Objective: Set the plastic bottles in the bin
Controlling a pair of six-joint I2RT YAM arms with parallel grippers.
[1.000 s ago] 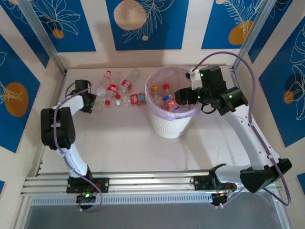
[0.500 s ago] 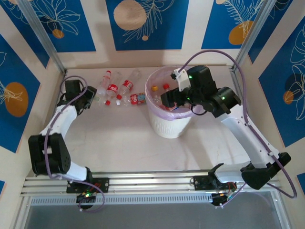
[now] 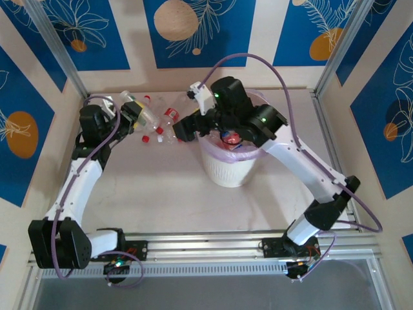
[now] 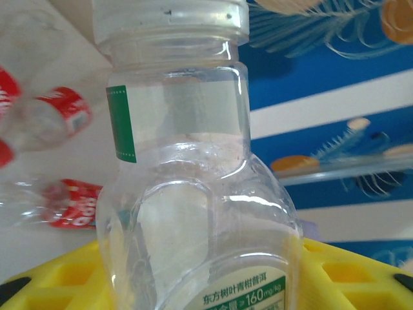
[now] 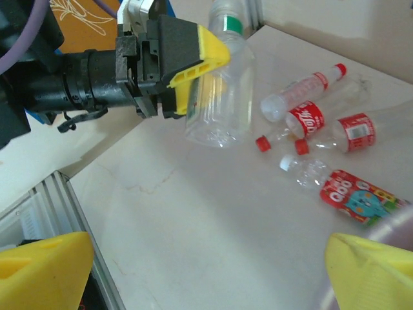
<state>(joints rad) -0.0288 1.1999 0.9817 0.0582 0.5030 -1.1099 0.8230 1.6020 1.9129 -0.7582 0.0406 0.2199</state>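
The left fingers (image 5: 193,61), yellow-tipped, are clenched on a clear plastic bottle with a green-edged label (image 5: 222,97). They grip it around its middle, and it lies crosswise in them. In the left wrist view this bottle (image 4: 193,181) sits between the two yellow fingers (image 4: 58,278), with a white printed label just above them. The bottle is lifted off the table (image 3: 161,194) near the back left corner, and it is tilted.

The right fingers (image 5: 39,268) are spread wide with nothing between them. They hang over the table just left of the round white ribbed bin with the pink bag lining (image 3: 229,169). The right arm (image 3: 248,119) reaches across the bin's back rim.

Below and ahead of the right fingers, more bottles lie on their sides along the back edge of the table, between the held bottle and the bin:
- A slim clear bottle with a red label and red cap (image 5: 303,95).
- A clear bottle with a red cola label (image 5: 308,117).
- Another red-labelled bottle (image 5: 353,127) beside it.
- A bottle with a red and teal label (image 5: 345,194), nearest the bin.

The bin stands toward the back of the table, right of its middle. A red-labelled bottle (image 3: 230,137) shows inside it.
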